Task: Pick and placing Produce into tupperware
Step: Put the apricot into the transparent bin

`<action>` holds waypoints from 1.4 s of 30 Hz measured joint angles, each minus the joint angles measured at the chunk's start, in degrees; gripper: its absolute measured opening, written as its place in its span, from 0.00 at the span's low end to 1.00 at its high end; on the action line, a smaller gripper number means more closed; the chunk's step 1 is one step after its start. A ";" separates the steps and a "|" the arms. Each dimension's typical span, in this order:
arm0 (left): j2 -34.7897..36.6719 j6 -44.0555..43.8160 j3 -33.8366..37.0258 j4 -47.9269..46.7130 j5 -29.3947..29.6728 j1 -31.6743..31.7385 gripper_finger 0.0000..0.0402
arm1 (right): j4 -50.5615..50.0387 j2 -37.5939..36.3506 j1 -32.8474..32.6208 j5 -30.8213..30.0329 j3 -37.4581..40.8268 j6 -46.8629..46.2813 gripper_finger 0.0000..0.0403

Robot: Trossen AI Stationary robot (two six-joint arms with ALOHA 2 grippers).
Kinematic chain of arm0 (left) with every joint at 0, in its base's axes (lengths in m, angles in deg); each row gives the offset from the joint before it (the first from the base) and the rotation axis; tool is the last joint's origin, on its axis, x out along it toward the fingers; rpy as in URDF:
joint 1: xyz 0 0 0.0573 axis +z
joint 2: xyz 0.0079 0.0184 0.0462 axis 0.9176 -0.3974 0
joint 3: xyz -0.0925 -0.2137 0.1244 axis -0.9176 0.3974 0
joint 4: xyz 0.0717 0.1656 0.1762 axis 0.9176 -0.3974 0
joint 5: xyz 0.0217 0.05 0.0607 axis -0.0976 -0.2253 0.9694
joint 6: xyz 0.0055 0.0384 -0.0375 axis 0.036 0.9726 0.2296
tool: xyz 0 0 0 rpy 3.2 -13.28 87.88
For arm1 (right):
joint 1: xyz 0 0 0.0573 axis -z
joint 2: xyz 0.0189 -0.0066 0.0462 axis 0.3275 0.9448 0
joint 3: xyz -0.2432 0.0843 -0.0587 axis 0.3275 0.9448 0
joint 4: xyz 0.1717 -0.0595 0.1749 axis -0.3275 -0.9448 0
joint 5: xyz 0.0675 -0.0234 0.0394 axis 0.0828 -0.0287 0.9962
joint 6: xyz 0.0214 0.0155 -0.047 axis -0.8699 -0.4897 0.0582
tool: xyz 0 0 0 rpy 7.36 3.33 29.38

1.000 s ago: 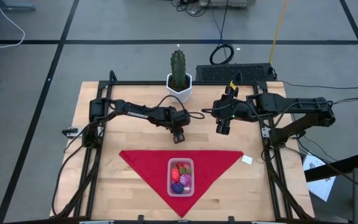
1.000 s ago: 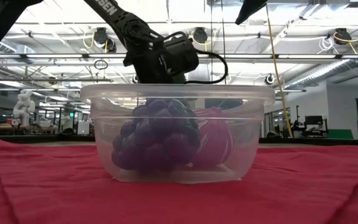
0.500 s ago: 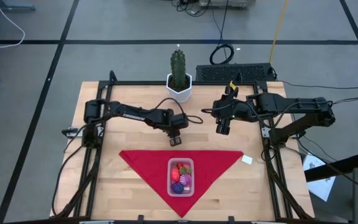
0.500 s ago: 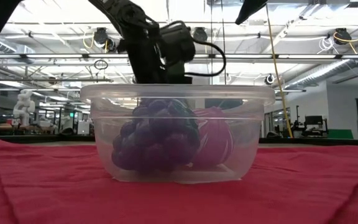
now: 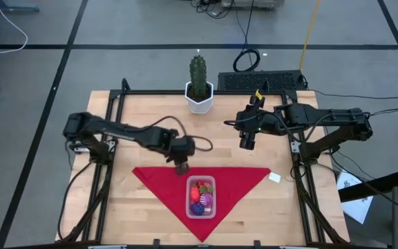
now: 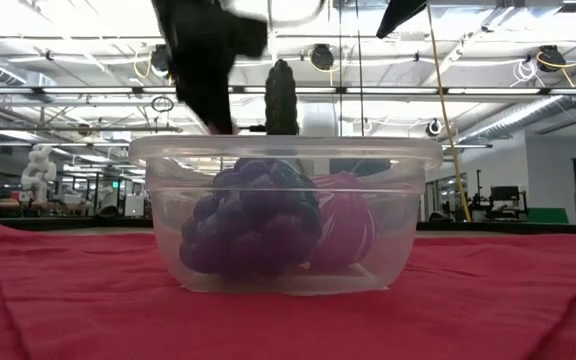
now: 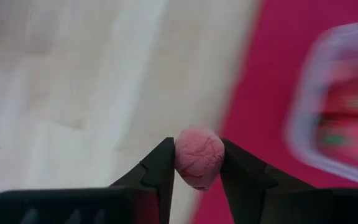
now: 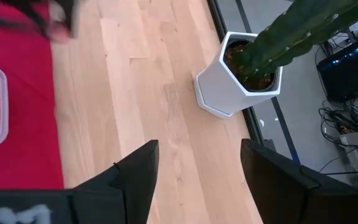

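Both arms are dark, near black, built of slender tubular links with bulkier joint housings. Left arm [image 5: 123, 131]: a thin black cable loops loose off its wrist. Right arm [image 5: 323, 119]: small yellow tag and a green indicator light near the wrist, on the cactus [image 5: 197, 76] side. Fingers [image 7: 160, 177] are flat, matte black, wedge-shaped. Partial white lettering on the right wrist housing [image 8: 17, 214].

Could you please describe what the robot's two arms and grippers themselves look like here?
Both arms are dark, slim and jointed, with black cables looping off them. The left gripper has two flat black tapered fingers; the right gripper has matching black fingers. The right arm carries a small yellow tag.
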 joint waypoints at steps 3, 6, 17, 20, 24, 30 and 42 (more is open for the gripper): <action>3.27 -3.52 0.00 0.09 -1.84 -4.30 0.28 | 0.26 -0.01 0.00 -0.03 0.00 0.19 0.54; 4.73 -5.62 -0.01 1.88 -2.73 -9.09 0.28 | 0.23 0.02 0.11 -0.12 0.00 0.37 0.54; 1.10 -8.63 -0.06 15.42 -2.94 -18.96 0.28 | 4.32 0.00 0.91 -0.36 -0.02 1.98 0.54; -0.75 -8.39 -0.04 15.89 -4.75 -18.93 0.28 | 5.27 0.04 0.92 -0.34 -0.02 3.02 0.54; -2.67 -8.35 -0.04 17.52 -5.60 -18.46 0.28 | 5.46 0.04 0.92 -0.31 -0.02 3.16 0.54; -5.30 -6.09 -0.08 22.89 -7.77 -18.23 0.28 | 5.75 0.02 0.92 -0.31 -0.02 3.23 0.54; -8.96 -6.42 -0.07 23.71 -8.26 -18.07 0.28 | 6.85 0.02 0.92 -0.25 -0.02 3.05 0.54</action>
